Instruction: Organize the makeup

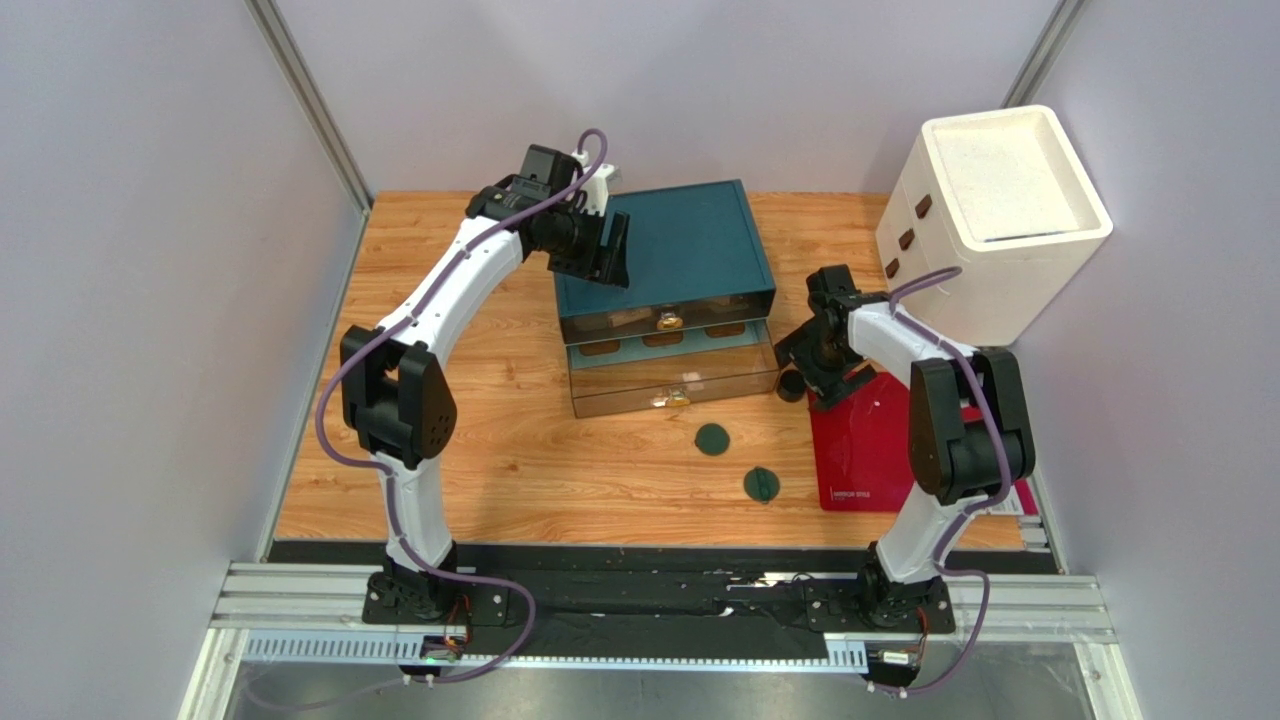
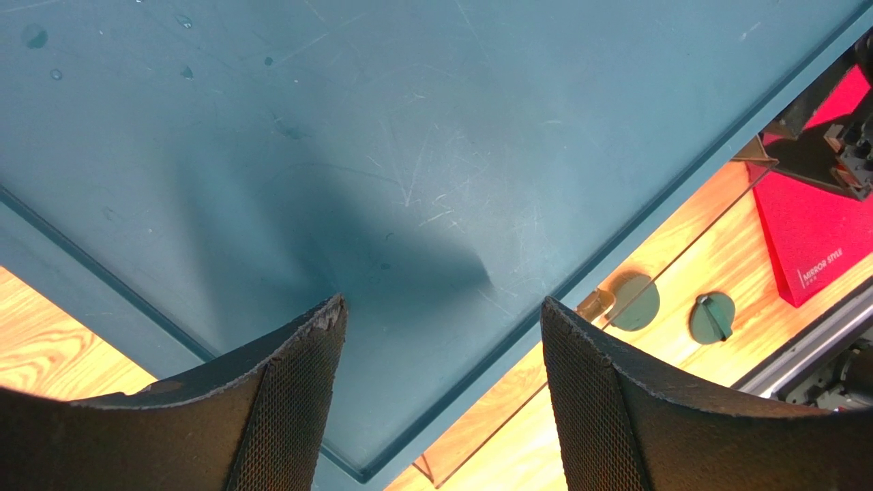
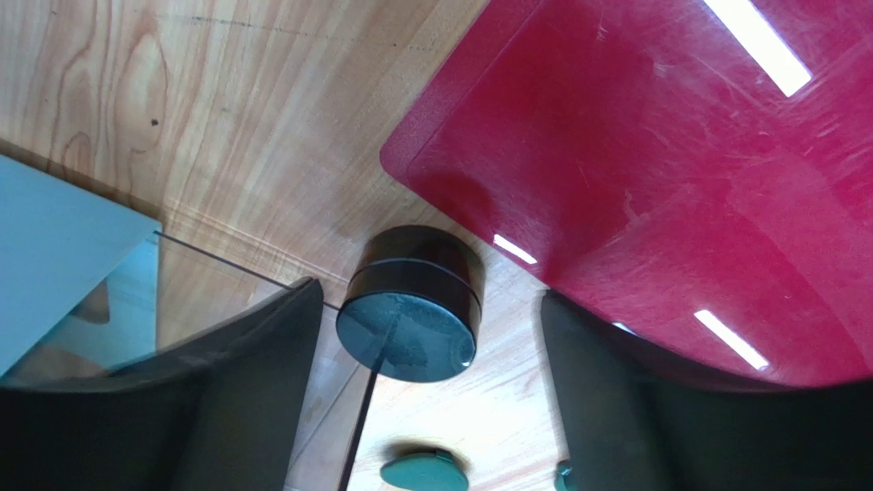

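The right gripper (image 3: 430, 302) points down with its fingers (image 3: 236, 389) spread wide, and the jar (image 3: 410, 327) stands upright on the wood between them. Neither finger presses it. The left-hand finger in the wrist view is just beside it, the other well clear. The jar is small, round and black, with a glossy flat lid. The corner of the red mat (image 3: 666, 184) lies just beyond the jar, and the corner of the clear drawer (image 1: 676, 383) passes under the left-hand finger. Past the fingertips, nearer the arm bases, two dark green discs (image 1: 711, 440) (image 1: 762, 485) lie flat on the wood, apart from each other.

The left gripper (image 2: 441, 317) hangs over the lid of the teal box (image 2: 307, 153), fingers (image 2: 297, 409) wide apart and holding nothing. Whether the tips touch the lid cannot be told. The brown ovals at the clear drawer are openings in the teal panel.
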### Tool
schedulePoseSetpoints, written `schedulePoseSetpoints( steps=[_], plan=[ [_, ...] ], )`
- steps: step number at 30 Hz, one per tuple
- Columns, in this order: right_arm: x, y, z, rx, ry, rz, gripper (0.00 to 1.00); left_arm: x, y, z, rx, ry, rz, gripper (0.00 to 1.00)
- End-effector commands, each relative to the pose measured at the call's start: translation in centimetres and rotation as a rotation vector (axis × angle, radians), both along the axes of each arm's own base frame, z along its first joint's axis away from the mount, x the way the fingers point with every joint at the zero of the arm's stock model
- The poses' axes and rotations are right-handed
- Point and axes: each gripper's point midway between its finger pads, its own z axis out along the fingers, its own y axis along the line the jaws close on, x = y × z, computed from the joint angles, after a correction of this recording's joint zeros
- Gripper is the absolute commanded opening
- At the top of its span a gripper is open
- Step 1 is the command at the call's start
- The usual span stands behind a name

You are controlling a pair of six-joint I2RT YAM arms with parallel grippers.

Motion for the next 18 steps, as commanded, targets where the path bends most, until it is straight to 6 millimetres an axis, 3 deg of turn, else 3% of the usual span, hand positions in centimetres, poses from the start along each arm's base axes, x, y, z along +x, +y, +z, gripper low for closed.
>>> schedulePoseSetpoints(
  steps=[1, 2, 3, 7, 9, 13, 18],
  plan=[
    [0.7, 1.3, -0.1, 0.059, -0.013, 0.005, 0.69, -1.2, 2.5, -4.5, 0.119, 0.145, 0.039, 0.76],
    [0.7, 1.4, -0.1, 0.063, -0.012, 0.005, 0.63, -1.2, 2.4, -4.6, 0.119, 0.147, 0.041, 0.76],
    [0.6, 1.4, -0.3, 0.063, -0.008, 0.002, 0.42, -1.1, 2.5, -4.5, 0.118, 0.144, 0.042, 0.76],
    [0.6, 1.4, -0.5, 0.069, -0.005, -0.011, 0.06, -1.2, 2.4, -4.5, 0.117, 0.147, 0.041, 0.76],
    [0.4, 1.2, -0.3, 0.06, -0.005, -0.016, 0.0, -1.2, 2.5, -4.4, 0.119, 0.144, 0.042, 0.76],
    [0.0, -0.2, 1.2, -0.009, -0.016, -0.037, 0.0, -1.1, 2.4, -4.5, 0.116, 0.146, 0.043, 0.76],
    [0.6, -1.7, 5.4, -0.1, -0.083, -0.026, 0.0, -1.2, 2.4, -4.6, 0.112, 0.151, 0.043, 0.76]
  ],
)
